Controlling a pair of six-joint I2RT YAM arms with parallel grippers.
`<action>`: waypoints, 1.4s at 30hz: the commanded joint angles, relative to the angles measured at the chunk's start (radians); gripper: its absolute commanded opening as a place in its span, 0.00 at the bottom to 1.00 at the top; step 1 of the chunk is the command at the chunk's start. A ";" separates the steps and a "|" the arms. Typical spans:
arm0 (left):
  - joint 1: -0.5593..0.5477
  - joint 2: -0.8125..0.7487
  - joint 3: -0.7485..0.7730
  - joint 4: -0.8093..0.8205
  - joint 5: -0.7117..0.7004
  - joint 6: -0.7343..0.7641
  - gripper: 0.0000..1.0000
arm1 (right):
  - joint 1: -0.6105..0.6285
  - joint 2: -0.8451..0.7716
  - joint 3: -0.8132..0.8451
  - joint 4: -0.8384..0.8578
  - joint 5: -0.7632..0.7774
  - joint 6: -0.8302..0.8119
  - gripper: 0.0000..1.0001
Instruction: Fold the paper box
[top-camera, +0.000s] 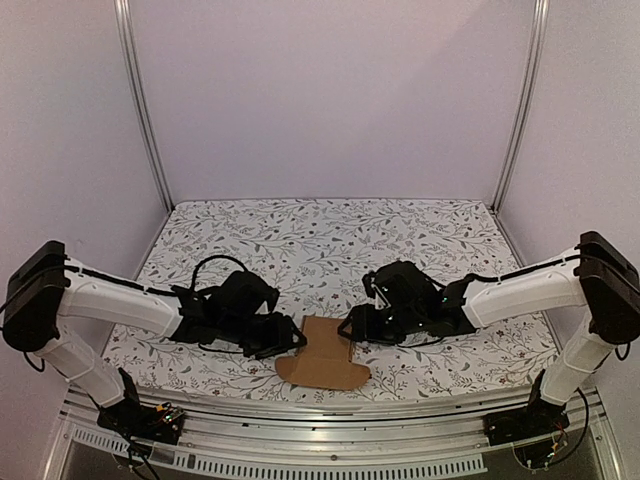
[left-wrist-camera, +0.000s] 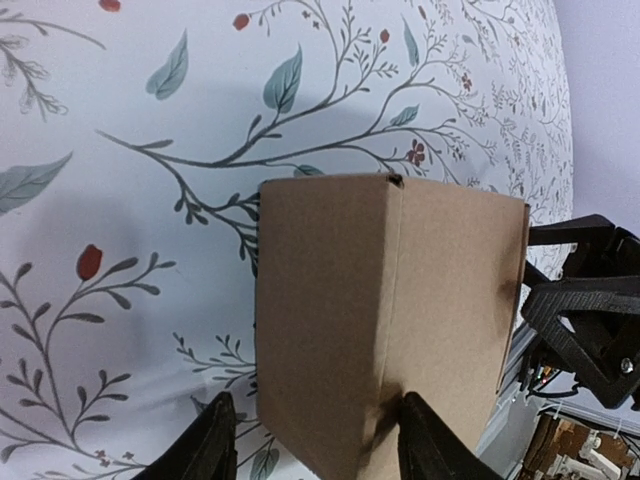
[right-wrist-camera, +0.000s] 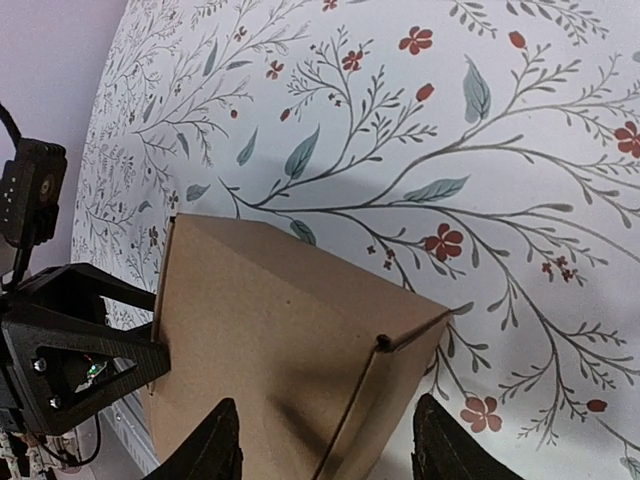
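Note:
The paper box (top-camera: 322, 355) is a brown cardboard cut-out with rounded flaps, lying near the table's front edge between both arms. In the left wrist view the box (left-wrist-camera: 330, 300) shows a raised crease down its middle. My left gripper (left-wrist-camera: 315, 400) straddles it, open: the right finger (left-wrist-camera: 425, 440) touches the card, and the left finger (left-wrist-camera: 205, 445) stands just off its edge. My right gripper (right-wrist-camera: 325, 402) is open over the opposite end of the box (right-wrist-camera: 270, 330), its fingers spread wider than the folded panel. From above, the left gripper (top-camera: 288, 340) and right gripper (top-camera: 352, 328) face each other.
A floral tablecloth (top-camera: 320, 240) covers the table. White walls and metal posts (top-camera: 140, 100) enclose it. An aluminium rail (top-camera: 330, 415) runs along the front edge just below the box. The other arm's gripper shows at the frame edge in each wrist view.

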 joint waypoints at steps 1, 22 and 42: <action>-0.014 -0.025 -0.034 0.044 -0.022 -0.041 0.54 | 0.005 0.064 0.062 0.049 -0.031 0.006 0.56; -0.008 -0.229 -0.035 -0.222 -0.140 0.188 0.78 | 0.004 0.087 0.154 -0.169 -0.001 -0.266 0.69; 0.042 -0.113 -0.160 0.221 0.141 0.120 0.89 | 0.004 0.027 -0.019 -0.045 0.022 -0.058 0.27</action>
